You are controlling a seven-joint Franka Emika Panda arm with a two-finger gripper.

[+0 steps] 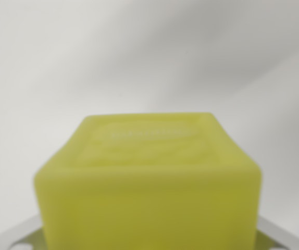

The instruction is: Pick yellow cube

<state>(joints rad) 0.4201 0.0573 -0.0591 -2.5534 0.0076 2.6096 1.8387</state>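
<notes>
While blur softens whole wrist view, pale white surface (149, 52) fills upper half, bare and open above and to both sides of cube. Yellow cube (149, 182) fills lower centre, very close to camera, bottom cut by frame edge; top face shows faint embossed pattern, unreadable. Light grey gripper (149, 242) parts peek out at both lower corners beside cube. Grip state: cannot tell, fingertips hidden behind cube.

I count one yellow cube (148, 182), close and blurred, on one white surface (139, 57); I see nothing else countable.
</notes>
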